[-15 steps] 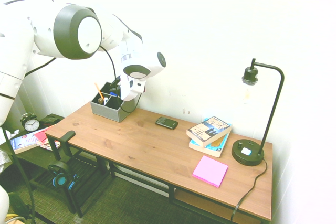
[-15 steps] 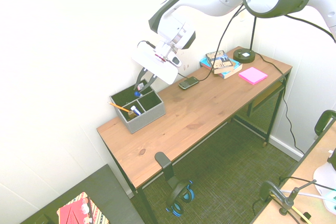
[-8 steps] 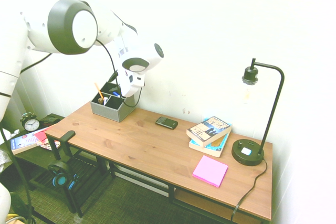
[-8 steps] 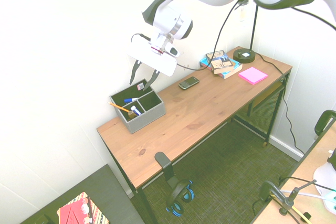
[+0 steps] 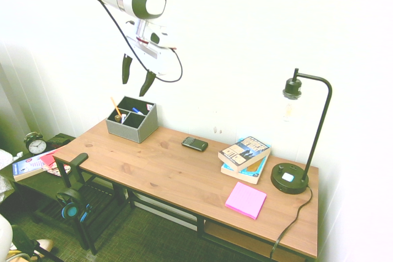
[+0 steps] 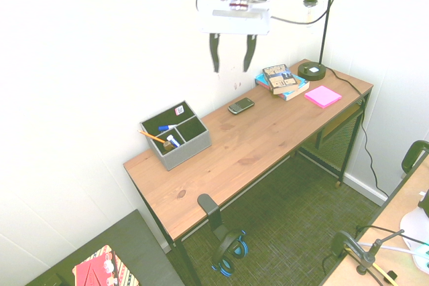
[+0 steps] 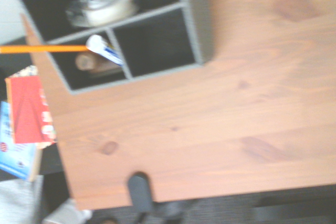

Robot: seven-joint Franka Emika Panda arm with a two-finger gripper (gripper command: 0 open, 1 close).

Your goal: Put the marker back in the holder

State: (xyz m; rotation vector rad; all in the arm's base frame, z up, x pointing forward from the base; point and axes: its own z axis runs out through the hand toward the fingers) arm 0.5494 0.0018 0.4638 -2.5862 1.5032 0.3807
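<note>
The gripper (image 5: 136,77) hangs high above the desk (image 5: 184,176) with its two fingers spread wide and nothing between them. On the desk's far corner stands the holder (image 5: 131,127), a grey box with dark dividers. The marker (image 6: 166,127), white with a blue cap, lies in the holder's long rear compartment beside a roll of tape (image 7: 102,10).
</note>
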